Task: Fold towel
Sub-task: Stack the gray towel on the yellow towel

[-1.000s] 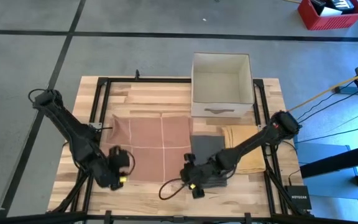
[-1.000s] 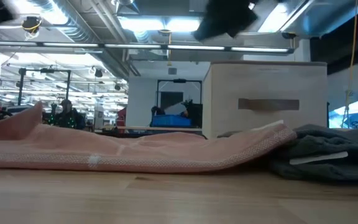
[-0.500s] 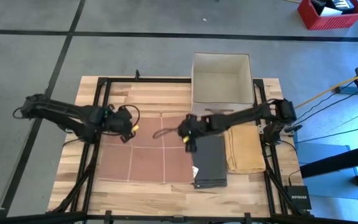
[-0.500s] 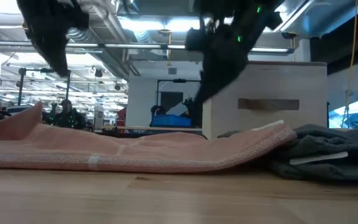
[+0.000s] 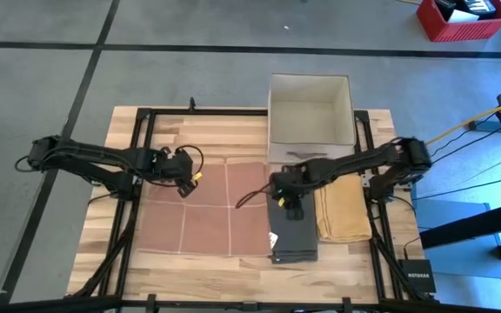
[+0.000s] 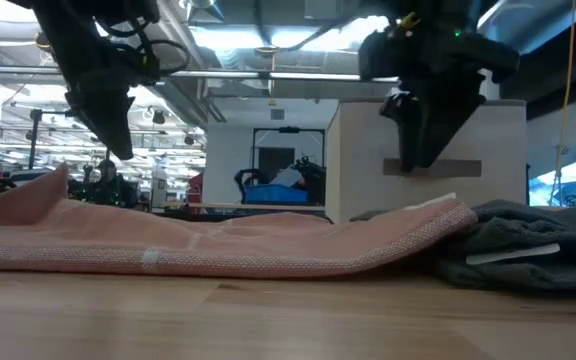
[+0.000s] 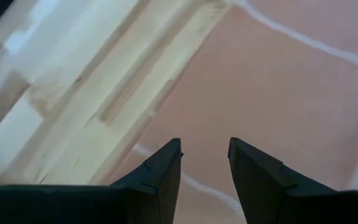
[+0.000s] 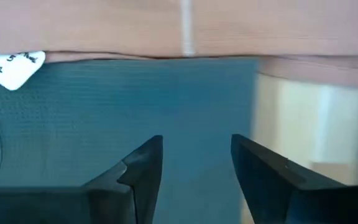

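The pink towel (image 5: 216, 217) with pale grid lines lies spread flat on the wooden table (image 5: 198, 139); in the low view it (image 6: 218, 250) lies low, and its right edge rests on the folded grey towel (image 6: 518, 250). My left gripper (image 5: 188, 181) hovers open above the towel's far-left part; the left wrist view shows its fingers (image 7: 205, 146) over the towel's edge (image 7: 166, 99). My right gripper (image 5: 287, 200) hovers open over the far end of the grey towel (image 8: 135, 99), beside the pink towel's right edge (image 8: 166, 25). Both grippers (image 6: 113, 145) (image 6: 418, 160) stand above the cloth.
A folded yellow towel (image 5: 342, 209) lies to the right of the grey towel (image 5: 294, 235). An open white box (image 5: 311, 117) stands at the far edge behind them. A white tag (image 8: 8, 68) sits on the grey towel. Bare wood (image 7: 73, 93) shows to the left of the pink towel.
Both grippers have swung up from the table's near edge toward its far side. The left one then settled over the pink towel's far-left part. The right one drifted toward the right and near, over the grey towel. The towels have stayed in place.
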Controlling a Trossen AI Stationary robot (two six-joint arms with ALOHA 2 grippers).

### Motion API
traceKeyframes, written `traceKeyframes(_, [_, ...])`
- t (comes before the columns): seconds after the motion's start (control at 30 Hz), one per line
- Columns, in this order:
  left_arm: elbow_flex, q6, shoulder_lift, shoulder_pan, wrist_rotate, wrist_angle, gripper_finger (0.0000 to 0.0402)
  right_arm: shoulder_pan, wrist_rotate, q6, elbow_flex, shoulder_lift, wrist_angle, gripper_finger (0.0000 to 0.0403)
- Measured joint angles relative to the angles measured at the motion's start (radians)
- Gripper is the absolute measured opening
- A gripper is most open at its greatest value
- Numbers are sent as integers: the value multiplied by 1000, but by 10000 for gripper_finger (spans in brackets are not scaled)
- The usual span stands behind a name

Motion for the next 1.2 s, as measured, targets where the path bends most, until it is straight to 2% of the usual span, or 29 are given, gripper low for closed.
traceKeyframes(0.1, [0,40,0,0,37,28,128,-52,-14,-17,-78,-101,21,192])
traceKeyframes(0.17, [0,43,0,0,41,38,128,-103,-63,-16,-160,-163,70,194])
traceKeyframes(0.3, [0,43,0,0,41,45,128,-167,-132,-12,-314,-210,209,210])
traceKeyframes(0.47, [0,41,0,0,56,43,128,-220,-149,-35,-392,-182,338,261])
traceKeyframes(0.57, [0,34,0,0,70,43,128,-251,-194,-48,-404,-152,410,286])
traceKeyframes(0.8, [0,25,-1,0,71,42,128,-255,-277,-66,-406,-44,449,295])
traceKeyframes(0.97, [0,35,-1,0,70,43,128,-258,-325,-69,-405,-19,464,268])
traceKeyframes(1.2, [0,55,-1,0,70,43,128,-258,-423,-66,-405,-1,481,169])
